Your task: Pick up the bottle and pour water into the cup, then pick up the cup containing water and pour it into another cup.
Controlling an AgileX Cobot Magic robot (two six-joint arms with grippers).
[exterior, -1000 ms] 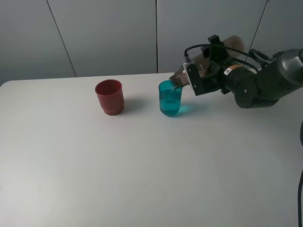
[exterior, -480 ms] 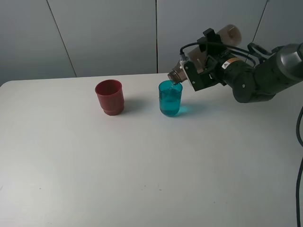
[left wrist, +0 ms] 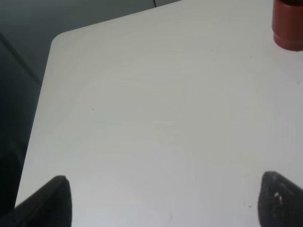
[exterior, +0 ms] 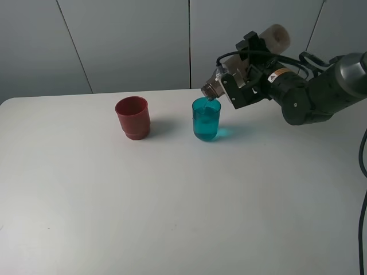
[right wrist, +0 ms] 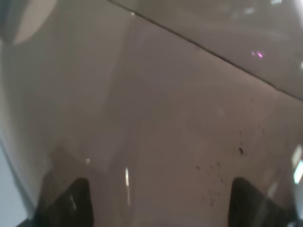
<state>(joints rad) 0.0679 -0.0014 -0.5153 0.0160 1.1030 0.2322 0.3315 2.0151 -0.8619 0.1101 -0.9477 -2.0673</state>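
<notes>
In the exterior high view my right gripper (exterior: pixel 243 80) is shut on the smoky grey-brown bottle (exterior: pixel 274 35), which is tilted with its open neck (exterior: pixel 210 89) just over the rim of the translucent teal cup (exterior: pixel 206 119). The teal cup stands upright on the white table with water in it. The opaque red cup (exterior: pixel 133 117) stands upright to its left, apart from it. The bottle's wall (right wrist: pixel 156 123) fills the right wrist view. The left wrist view shows the red cup's base (left wrist: pixel 288 23) at one corner and my left gripper's open fingertips (left wrist: pixel 47 201), holding nothing.
The white table (exterior: pixel 172 200) spreads wide in front of the cups. Its far edge meets a grey panelled wall (exterior: pixel 132 40). The table's left edge and corner show in the left wrist view (left wrist: pixel 54 40). A black cable (exterior: pixel 362 160) hangs at the right.
The bottle's base has risen and its neck has lifted slightly and shifted left over the teal cup's rim. Both cups have stayed put.
</notes>
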